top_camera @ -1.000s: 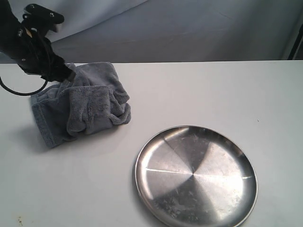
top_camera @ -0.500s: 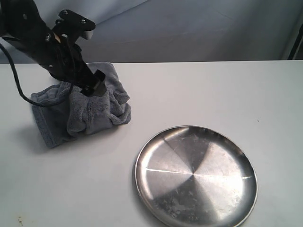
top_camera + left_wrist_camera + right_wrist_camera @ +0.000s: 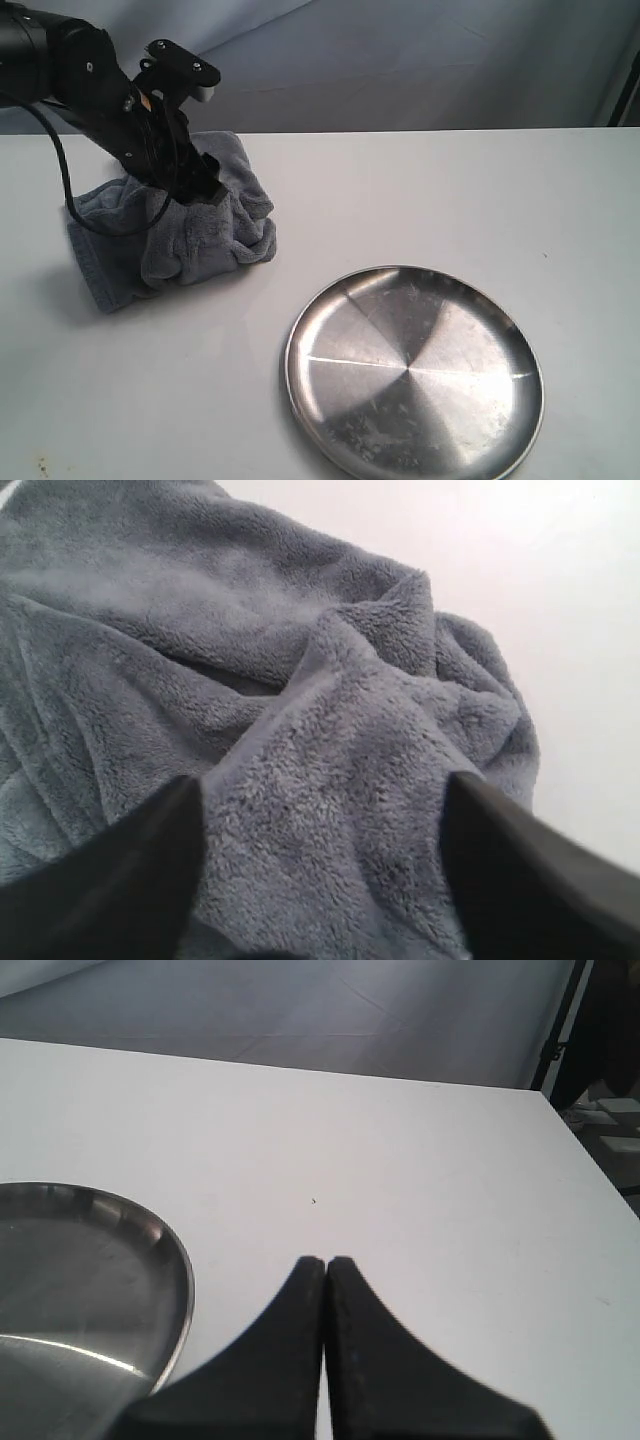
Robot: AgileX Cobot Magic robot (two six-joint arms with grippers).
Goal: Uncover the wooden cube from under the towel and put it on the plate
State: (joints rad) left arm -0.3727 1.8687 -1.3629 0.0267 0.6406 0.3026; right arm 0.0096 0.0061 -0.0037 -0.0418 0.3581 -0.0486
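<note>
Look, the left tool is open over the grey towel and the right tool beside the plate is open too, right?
Not quite: the right tool beside the plate is shut, tips pressed together, as the right wrist view shows. The left tool is open over the grey towel.

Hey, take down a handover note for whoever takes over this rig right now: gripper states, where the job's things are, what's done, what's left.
Left gripper: open, jaws spread either side of a raised fold of the towel, not closed on it.
Right gripper: shut, empty, over the bare table beside the plate.
Towel: bunched at the left of the exterior view.
Wooden cube: not visible in any view, presumably under the towel.
Plate: empty, right of the towel and nearer the camera.
Done: nothing uncovered yet.
Left: grip the towel, pull it off, pick up the cube and set it on the plate.
</note>
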